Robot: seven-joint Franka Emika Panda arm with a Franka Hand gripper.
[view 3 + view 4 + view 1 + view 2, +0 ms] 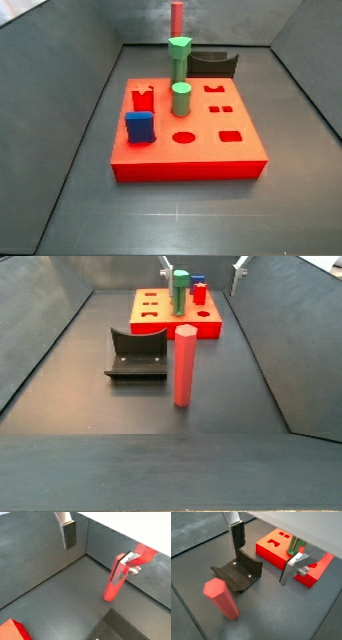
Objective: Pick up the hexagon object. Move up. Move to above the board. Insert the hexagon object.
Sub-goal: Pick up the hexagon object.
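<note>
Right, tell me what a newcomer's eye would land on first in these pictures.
First, the hexagon object, a tall red peg standing upright alone on the dark floor, beside the fixture. Next, the board, a thick red block carrying two green pegs and a blue block. The pincer is above the floor, nothing between its fingers, the hexagon object not yet grasped.

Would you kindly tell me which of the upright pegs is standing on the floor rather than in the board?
The hexagon object, the slim red peg: it stands alone on the floor beside the fixture. Both green pegs sit in the board. The gripper hovers nearby.
</note>
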